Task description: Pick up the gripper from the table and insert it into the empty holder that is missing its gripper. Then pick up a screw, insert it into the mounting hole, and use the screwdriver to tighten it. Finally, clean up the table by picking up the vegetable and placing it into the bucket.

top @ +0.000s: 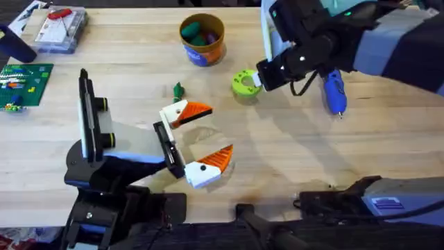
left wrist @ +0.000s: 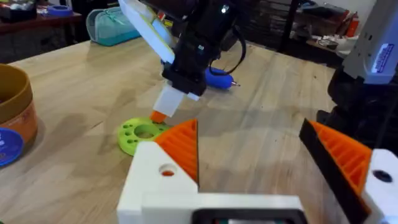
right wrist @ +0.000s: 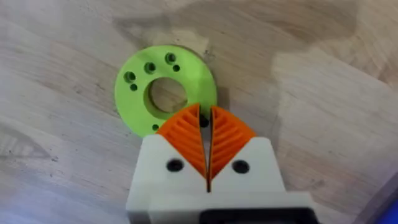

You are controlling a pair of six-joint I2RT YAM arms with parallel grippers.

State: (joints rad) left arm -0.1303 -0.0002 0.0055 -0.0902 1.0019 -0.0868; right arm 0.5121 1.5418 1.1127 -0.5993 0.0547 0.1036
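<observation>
- The right gripper [top: 255, 81] is down at the lime-green disc [top: 243, 82], its tips over the disc's near rim. In the right wrist view its orange ribbed pads [right wrist: 186, 134] are pressed almost together, with a small dark object [right wrist: 203, 122], possibly a screw, pinched at their tips; the view is too close to name it surely.
- The disc lies flat on the table [top: 388, 139], with a large centre hole and several small holes around it.
- The screwdriver [top: 334, 90] lies flat on the table, just to the right of the right gripper and partly under that arm. Its long axis runs roughly away from the robot's bases and back, and its thin metal tip points toward the bases, slightly rightward.
- The vegetable [top: 178, 90] lies on the bare wood, between the bucket [top: 202, 39] and the left gripper [top: 201, 139]. It is near the upper finger [top: 186, 112] of that gripper but not touching it.
- The bucket stands upright at the far side of the table, with green pieces already inside it.
- The left gripper hangs low over the middle of the table, its two white and orange fingers spread wide with nothing between them.
- A clear plastic parts box [top: 61, 30] sits at the far left corner, and a green circuit board [top: 22, 83] lies nearer, at the left edge.
</observation>
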